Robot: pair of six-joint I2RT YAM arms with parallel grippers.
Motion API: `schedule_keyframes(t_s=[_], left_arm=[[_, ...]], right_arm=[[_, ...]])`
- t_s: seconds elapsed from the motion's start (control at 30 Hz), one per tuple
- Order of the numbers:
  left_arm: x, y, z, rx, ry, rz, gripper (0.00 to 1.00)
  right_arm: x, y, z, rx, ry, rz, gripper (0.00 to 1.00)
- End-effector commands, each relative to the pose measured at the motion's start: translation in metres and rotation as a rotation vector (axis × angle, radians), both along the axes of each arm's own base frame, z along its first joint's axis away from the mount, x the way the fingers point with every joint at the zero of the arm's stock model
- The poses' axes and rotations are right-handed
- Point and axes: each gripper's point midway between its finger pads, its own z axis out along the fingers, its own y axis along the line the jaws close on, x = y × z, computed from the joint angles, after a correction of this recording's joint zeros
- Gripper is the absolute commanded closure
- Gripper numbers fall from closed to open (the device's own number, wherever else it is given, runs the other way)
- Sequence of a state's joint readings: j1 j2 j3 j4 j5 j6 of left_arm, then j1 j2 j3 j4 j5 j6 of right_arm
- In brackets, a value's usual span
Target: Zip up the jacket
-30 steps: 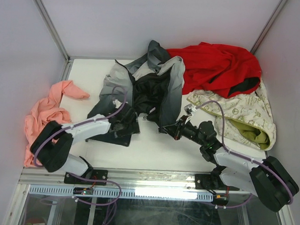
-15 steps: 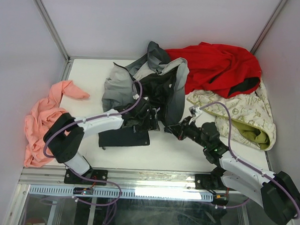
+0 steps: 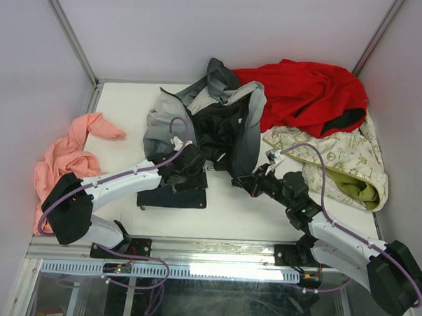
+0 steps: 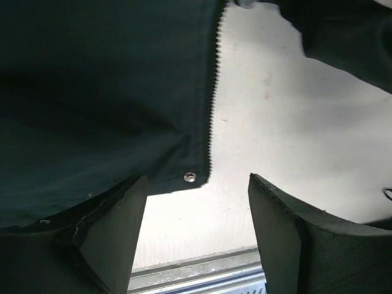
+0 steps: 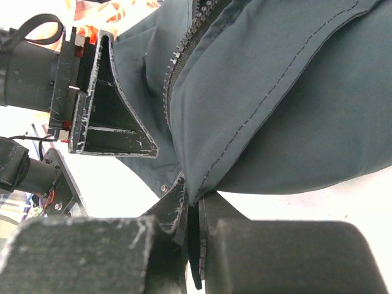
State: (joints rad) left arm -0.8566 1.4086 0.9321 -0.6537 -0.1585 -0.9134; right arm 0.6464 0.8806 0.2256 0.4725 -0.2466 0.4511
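The jacket [image 3: 226,127] lies crumpled in the middle of the table, charcoal and light grey with black lining. My left gripper [image 3: 189,172] hovers open over its lower left panel [image 3: 173,193]. In the left wrist view the panel's corner with a metal snap [image 4: 190,177] and a row of zipper teeth [image 4: 214,92] lie just beyond my open gripper [image 4: 196,245]. My right gripper [image 3: 239,181] is shut on the jacket's right front edge. In the right wrist view the gripper [image 5: 195,205] pinches a fold of charcoal fabric [image 5: 275,92] beside the zipper [image 5: 184,55].
A red garment [image 3: 305,92] and a cream patterned cloth [image 3: 337,160] lie at the back right, touching the jacket. A pink cloth [image 3: 64,158] lies at the left edge. A metal rail [image 4: 202,275] runs along the near table edge. Walls enclose three sides.
My left gripper reached right across the jacket, then drew back left; the lower left panel has shifted right. My right gripper moved slightly right, still holding the edge.
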Motion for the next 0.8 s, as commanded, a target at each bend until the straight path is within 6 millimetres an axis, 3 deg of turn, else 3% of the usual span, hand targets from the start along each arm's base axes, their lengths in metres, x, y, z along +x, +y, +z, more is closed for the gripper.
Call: schedule_keyframes(t_s=[0.0,0.43,0.6,0.77], left_arm=[[0.001,0.018,-0.007,0.088,0.002,0.071,0.33],[-0.001,0.010,-0.051,0.208,0.108,0.054,0.31],[-0.017,0.018,-0.082,0.285,0.195,0.038,0.31],[-0.033,0.027,-0.102,0.344,0.243,0.033,0.39]], right_arm=[[0.011,0.001,0.021,0.034,-0.076,-0.024,1.00],[0.006,0.004,0.026,0.078,-0.085,-0.003,1.00],[0.005,0.003,0.028,0.082,-0.090,-0.003,1.00],[0.003,0.002,0.029,0.085,-0.095,-0.003,1.00]])
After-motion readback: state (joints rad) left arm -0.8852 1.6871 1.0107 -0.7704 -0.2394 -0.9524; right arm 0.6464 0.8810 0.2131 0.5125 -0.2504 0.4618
